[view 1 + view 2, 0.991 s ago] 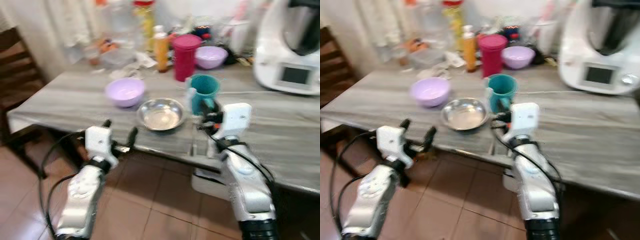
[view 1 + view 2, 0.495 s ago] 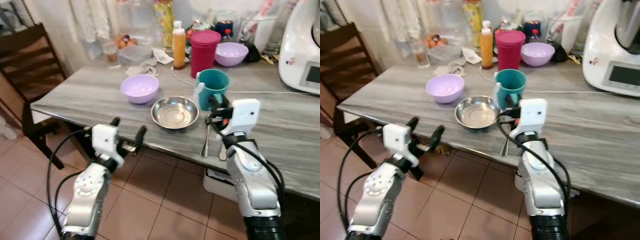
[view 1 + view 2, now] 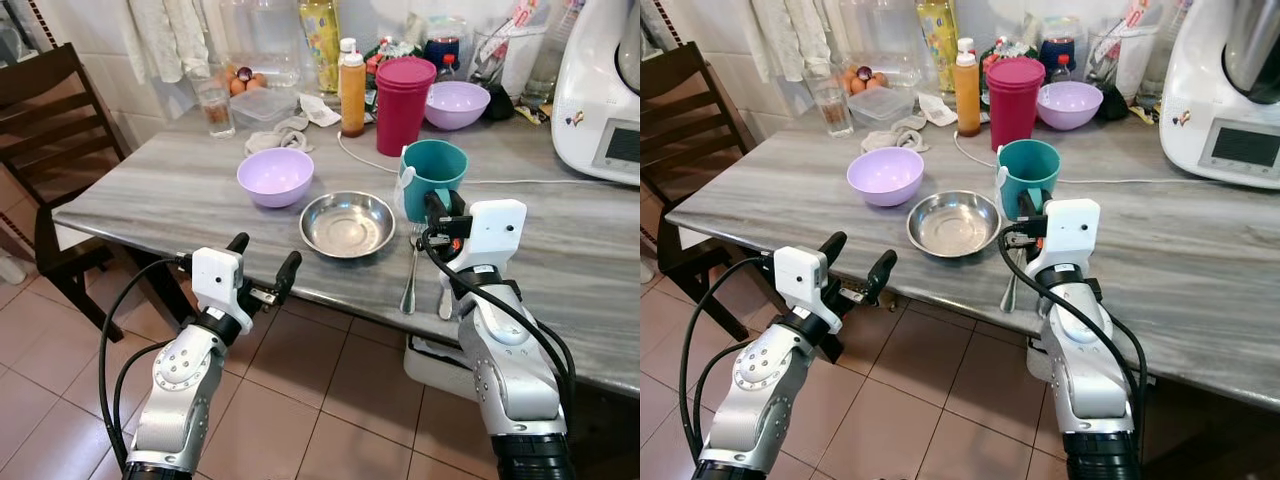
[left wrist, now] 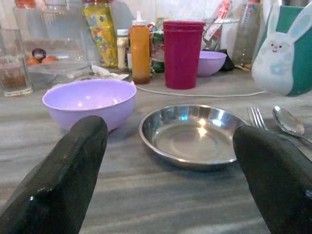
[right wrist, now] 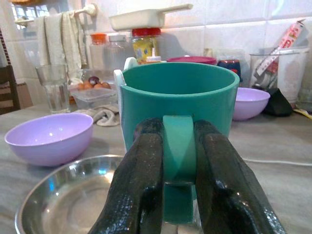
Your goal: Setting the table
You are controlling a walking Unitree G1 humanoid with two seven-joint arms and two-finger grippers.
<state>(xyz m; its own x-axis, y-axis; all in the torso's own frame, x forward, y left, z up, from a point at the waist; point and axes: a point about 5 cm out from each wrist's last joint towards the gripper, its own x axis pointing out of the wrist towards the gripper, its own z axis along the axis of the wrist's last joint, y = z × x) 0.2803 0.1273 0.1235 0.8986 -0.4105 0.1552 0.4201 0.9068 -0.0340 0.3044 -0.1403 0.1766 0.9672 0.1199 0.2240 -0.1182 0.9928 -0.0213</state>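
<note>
Grey table (image 3: 150, 190) bears steel bowl (image 3: 347, 223), fork (image 3: 411, 270).

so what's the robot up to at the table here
It is setting the table. The right gripper has its fingers closed on the handle of the teal mug, which is held above the grey table beside the steel bowl. A fork and spoon lie by the mug. The left gripper is open at the table's edge, holding nothing.

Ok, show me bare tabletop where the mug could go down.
Bare table lies left of the lilac bowl, and a wide stretch right of the mug below the appliance. The back edge is crowded with bottles. The right tool grips the mug's handle.
</note>
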